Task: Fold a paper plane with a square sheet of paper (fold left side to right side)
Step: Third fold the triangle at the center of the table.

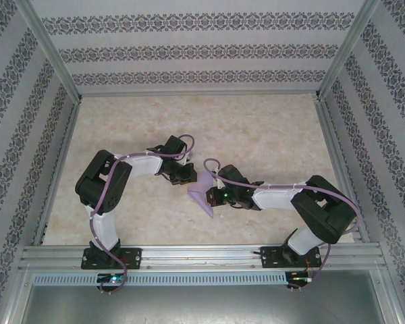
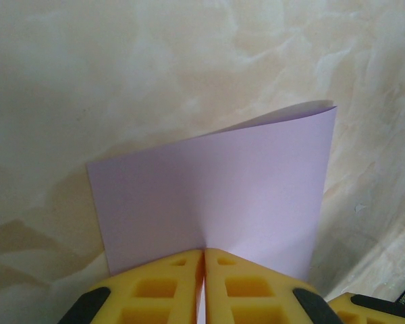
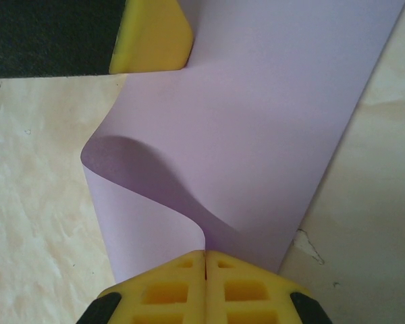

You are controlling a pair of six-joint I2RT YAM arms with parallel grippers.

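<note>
Yellow ribbed fingertips sit closest in the left wrist view: the two of the left gripper (image 2: 204, 253), pressed together on the near edge of the square sheet of thin lavender paper (image 2: 216, 189). That view gives the sheet as one smooth face spreading away from the jaws, its far right corner curling over. The right wrist view has two matching yellow fingertips, those of the right gripper (image 3: 206, 255), likewise closed tight on an edge of the same sheet. Here the paper bulges into a deep shadowed curl on its left and runs flat along its right, and one yellow finger (image 3: 152, 34) of the left gripper touches its far end at the top left. The top external view supplies the count: one sheet, a left arm (image 1: 104, 185) and a right arm (image 1: 310, 206), both black and white, and two grippers meeting near the middle of the beige marbled table (image 1: 256, 128), somewhat toward its near edge. The sheet there is a small pointed lavender shape between the grippers, its tip toward the near edge.
</note>
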